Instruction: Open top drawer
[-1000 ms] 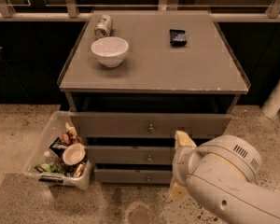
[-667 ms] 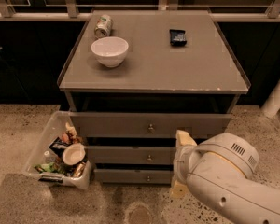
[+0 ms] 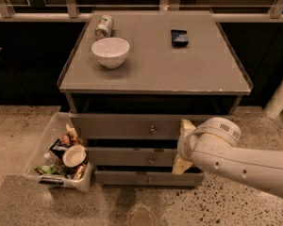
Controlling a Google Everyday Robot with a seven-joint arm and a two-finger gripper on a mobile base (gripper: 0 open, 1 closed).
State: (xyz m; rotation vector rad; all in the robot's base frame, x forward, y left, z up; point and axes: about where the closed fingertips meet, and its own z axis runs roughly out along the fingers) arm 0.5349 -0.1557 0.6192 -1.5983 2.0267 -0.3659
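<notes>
The top drawer (image 3: 118, 126) is the uppermost grey front of the cabinet, with a small round metal knob (image 3: 152, 129) at its centre. Two more grey drawers with the same knob lie under it. My gripper (image 3: 184, 145) is low in front of the cabinet, to the right of the knobs, on a white arm (image 3: 240, 161) coming in from the right. Its two cream fingers (image 3: 187, 125) stand apart, one at the height of the top drawer's front and one by the middle drawer. It is open and holds nothing. It is about a hand's width right of the top knob.
On the cabinet top (image 3: 155, 65) are a white bowl (image 3: 110, 51), a tipped can (image 3: 103, 26) and a small dark packet (image 3: 179, 37). A clear bin (image 3: 37, 168) of snacks and rubbish stands on the floor at the left. A rail and dark windows run behind.
My gripper has come down and closer to the cabinet, to the level of the top and middle drawers. The drawers and the things on top have not moved.
</notes>
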